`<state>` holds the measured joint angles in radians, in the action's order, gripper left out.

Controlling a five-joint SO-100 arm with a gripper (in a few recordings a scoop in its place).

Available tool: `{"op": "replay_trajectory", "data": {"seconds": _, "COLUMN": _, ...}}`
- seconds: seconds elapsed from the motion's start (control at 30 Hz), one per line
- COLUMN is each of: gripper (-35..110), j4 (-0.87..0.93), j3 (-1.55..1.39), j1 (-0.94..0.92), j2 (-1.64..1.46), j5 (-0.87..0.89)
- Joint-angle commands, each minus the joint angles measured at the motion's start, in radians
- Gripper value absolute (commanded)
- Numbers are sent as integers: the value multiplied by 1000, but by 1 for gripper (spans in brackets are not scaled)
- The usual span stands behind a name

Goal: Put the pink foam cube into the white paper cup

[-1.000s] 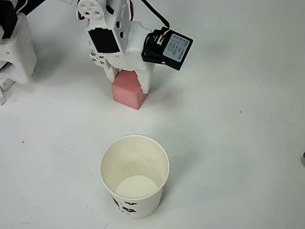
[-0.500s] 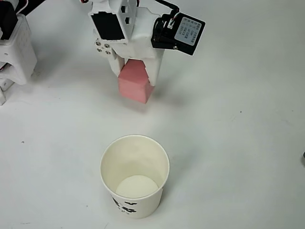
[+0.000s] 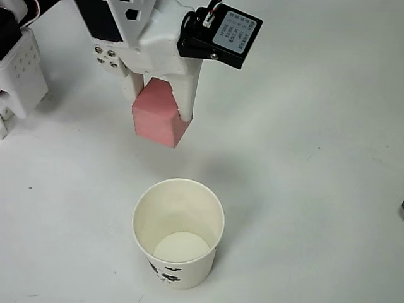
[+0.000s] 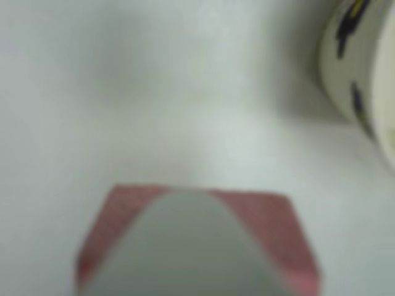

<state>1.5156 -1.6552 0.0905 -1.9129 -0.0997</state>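
In the wrist view, you are looking past a blurred pale finger [image 4: 191, 246] that is covering the middle of the pink foam cube [image 4: 117, 216], with the white paper cup [image 4: 361, 74] showing at the upper right edge, its dark marks out of focus. From overhead, your gripper [image 3: 161, 110] is pinching the pink foam cube [image 3: 158, 120] between both fingers and holding it clear of the white table [image 3: 315, 158]. The white paper cup [image 3: 178, 232] is standing upright just below it in that picture, near but apart, mouth open.
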Motion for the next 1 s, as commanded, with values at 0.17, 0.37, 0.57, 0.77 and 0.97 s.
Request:
{"op": "replay_trajectory", "data": {"seconds": 0.17, "gripper": 18, "j4": 89, "j3": 354, "j1": -81, "j2": 104, "j5": -103}}
{"op": "replay_trajectory", "data": {"seconds": 0.37, "gripper": 18, "j4": 91, "j3": 374, "j1": -143, "j2": 158, "j5": -153}}
{"op": "replay_trajectory", "data": {"seconds": 0.57, "gripper": 19, "j4": 86, "j3": 388, "j1": -193, "j2": 207, "j5": -215}}
{"op": "replay_trajectory", "data": {"seconds": 0.77, "gripper": 19, "j4": 91, "j3": 451, "j1": -222, "j2": 262, "j5": -256}}
{"op": "replay_trajectory", "data": {"seconds": 0.97, "gripper": 19, "j4": 100, "j3": 522, "j1": -236, "j2": 324, "j5": -278}}
